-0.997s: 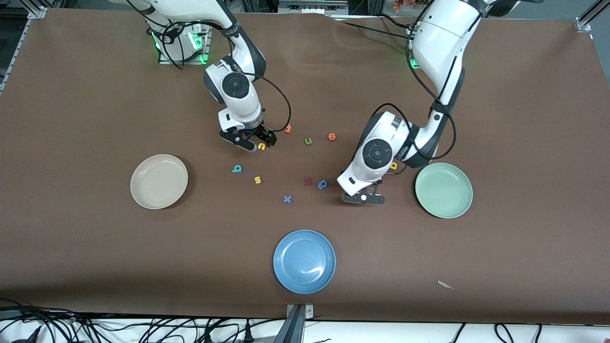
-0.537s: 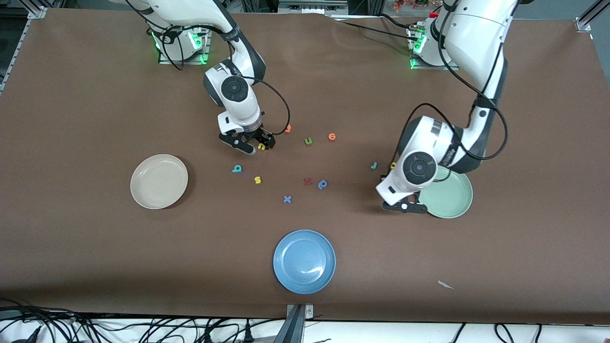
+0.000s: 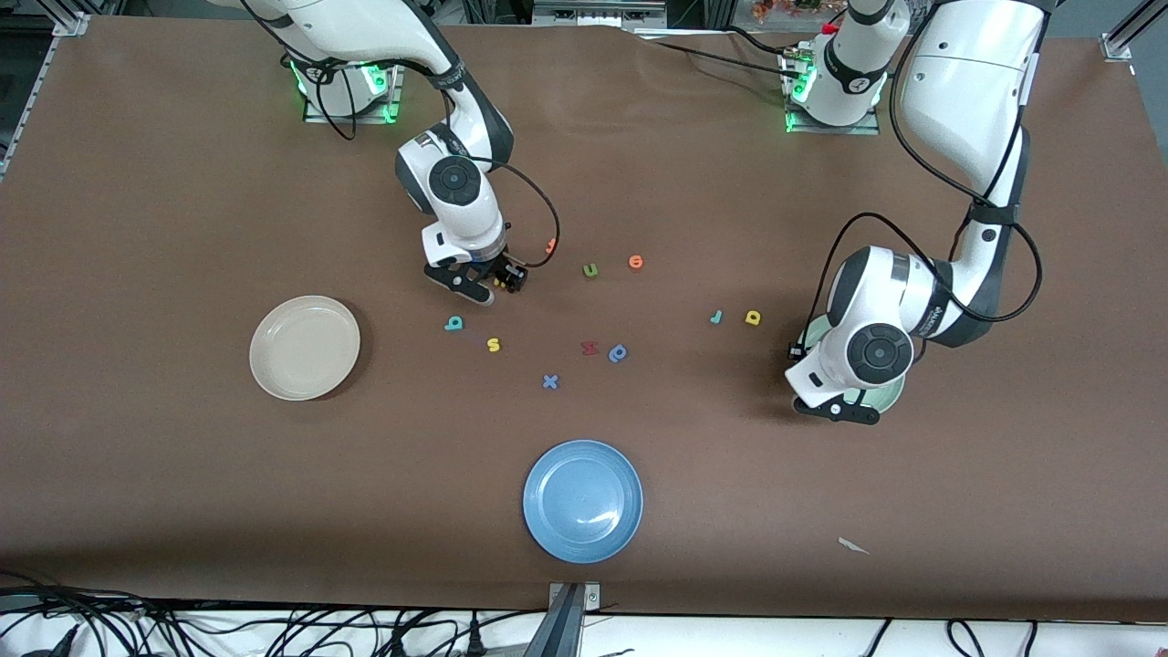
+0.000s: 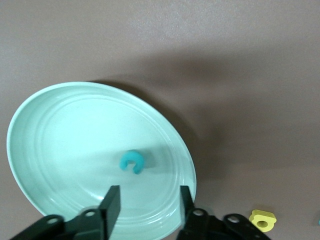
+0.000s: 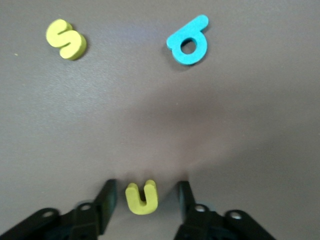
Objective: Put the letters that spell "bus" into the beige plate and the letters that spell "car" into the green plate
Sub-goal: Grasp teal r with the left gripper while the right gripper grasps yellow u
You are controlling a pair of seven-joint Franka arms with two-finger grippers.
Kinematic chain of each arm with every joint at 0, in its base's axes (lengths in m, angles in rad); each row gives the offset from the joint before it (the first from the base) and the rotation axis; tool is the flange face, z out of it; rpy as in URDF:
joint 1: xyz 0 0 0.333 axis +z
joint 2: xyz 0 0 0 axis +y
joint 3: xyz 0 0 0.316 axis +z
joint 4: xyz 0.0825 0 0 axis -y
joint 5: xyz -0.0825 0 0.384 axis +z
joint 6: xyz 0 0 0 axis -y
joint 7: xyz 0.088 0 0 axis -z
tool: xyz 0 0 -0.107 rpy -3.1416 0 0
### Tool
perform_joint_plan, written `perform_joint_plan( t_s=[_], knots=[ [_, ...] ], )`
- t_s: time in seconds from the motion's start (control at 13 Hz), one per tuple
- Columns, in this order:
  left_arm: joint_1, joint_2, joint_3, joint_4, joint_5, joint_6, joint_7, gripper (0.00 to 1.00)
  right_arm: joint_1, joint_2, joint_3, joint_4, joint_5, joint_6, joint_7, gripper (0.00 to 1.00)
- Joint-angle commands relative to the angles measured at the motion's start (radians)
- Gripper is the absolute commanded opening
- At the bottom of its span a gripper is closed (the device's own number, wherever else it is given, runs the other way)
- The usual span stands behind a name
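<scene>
At the right arm's end of the table, in the middle band of the front view, the beige plate [image 3: 305,348] lies with nothing in it. Up the frame from it and toward the centre, the right gripper [image 3: 497,281] is down at the table surface with its fingers [image 5: 107,200] apart, one on each side of the yellow "u" [image 5: 141,197]. The letter lies flat between them with a thin strip of table showing on both sides, so it is straddled, not clamped. The teal "b" [image 3: 453,323] and the yellow "s" [image 3: 494,344] lie just below that gripper in the front view, nearer the camera, apart from each other and from the plate. Around the centre of the frame sit an orange letter [image 3: 551,245], the green "u" [image 3: 590,269] and the orange "o" [image 3: 636,263]. Lower down are a red letter [image 3: 589,348], the blue "p"-like letter [image 3: 619,352] and a blue "x" [image 3: 549,381]. The blue plate [image 3: 582,500] lies at lower centre. Toward the left arm's end, the teal "r" [image 3: 716,317] and the yellow "a" [image 3: 753,318] lie side by side on the table, near the green plate [image 4: 50,125] but outside it. The left gripper [image 3: 835,408] hangs over that plate, hiding most of it in the front view. Its wrist view shows the fingers [image 4: 112,200] spread with nothing between them. The teal "c" [image 4: 131,162] lies flat in the plate's well, clear of both fingertips.
</scene>
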Motion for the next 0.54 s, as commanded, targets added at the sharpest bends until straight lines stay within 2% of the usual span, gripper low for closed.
perform_joint_plan(
  t_s=[0.0,0.23,0.38,0.46],
  knots=[
    [-0.013,-0.011,-0.022,0.003,0.010,-0.011,0.001,1.00,-0.007,0.018,0.008,0.019,0.008,0.004,0.001,0.50],
    [-0.019,-0.011,-0.106,0.000,-0.073,-0.009,-0.093,1.00,-0.001,0.018,0.008,0.019,0.008,0.004,0.001,0.45],
    [-0.030,-0.008,-0.166,-0.008,-0.074,-0.004,-0.175,0.99,0.001,0.018,0.009,0.019,0.008,0.004,0.002,0.42],
    [-0.048,-0.010,-0.178,-0.021,-0.071,-0.004,-0.224,0.99,0.002,0.022,0.009,0.019,0.008,0.004,0.002,0.37]
  ],
)
